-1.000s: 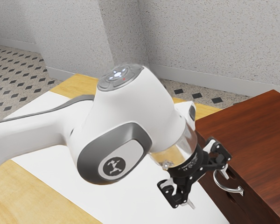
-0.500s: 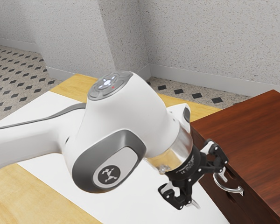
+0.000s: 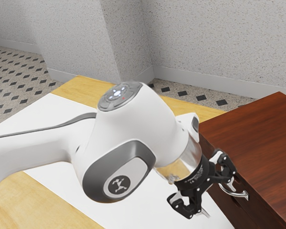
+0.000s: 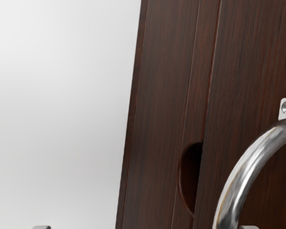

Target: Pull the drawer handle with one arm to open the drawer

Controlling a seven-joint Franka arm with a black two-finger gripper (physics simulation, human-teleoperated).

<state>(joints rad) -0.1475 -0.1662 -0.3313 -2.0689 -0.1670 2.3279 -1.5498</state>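
Our gripper stands wide open and grips nothing. The metal drawer handle lies between the fingers, close to one. It is mounted on the front of the dark wooden cabinet at the exterior view's right.

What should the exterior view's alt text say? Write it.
A white robot arm reaches in from the view's left, its open black claw at the metal handle of a dark wooden drawer cabinet.

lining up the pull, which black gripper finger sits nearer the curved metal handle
The upper finger, beside the dark wooden cabinet by the handle; the lower finger is over the white mat.
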